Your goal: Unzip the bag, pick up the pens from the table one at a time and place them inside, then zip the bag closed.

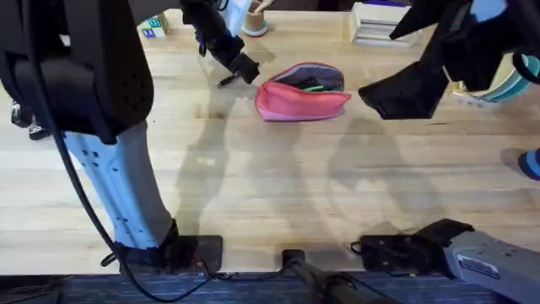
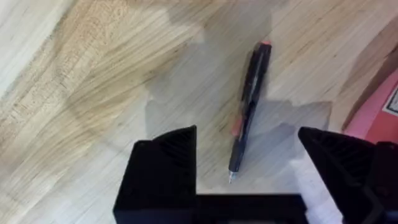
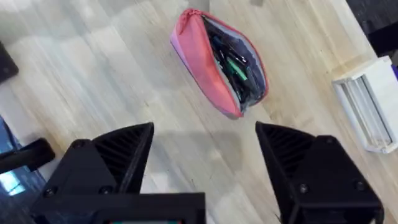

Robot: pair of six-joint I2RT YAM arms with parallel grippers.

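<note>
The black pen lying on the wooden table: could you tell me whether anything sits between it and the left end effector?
Nothing visible does. The slim black pen with red accents lies on bare light wooden table, directly ahead of the open left end effector. The unzipped pink fabric pouch sits off to one side, not in the path.

The left arm [image 1: 118,194] has a pale blue-white link dotted with small dark holes, topped by a bulky matte black housing with a perforated patch, and a black cable runs down beside it to a black base. Its gripper [image 2: 249,180] has black, wedge-shaped fingers [image 2: 165,168] with ribbed inner faces on a black crossbar, and the right gripper [image 3: 205,168] shows the same black fingers with diagonal ribbing and small round screws. The right arm's base [image 1: 472,253] is a black block joined to a grey-white link bearing a small printed label.
</note>
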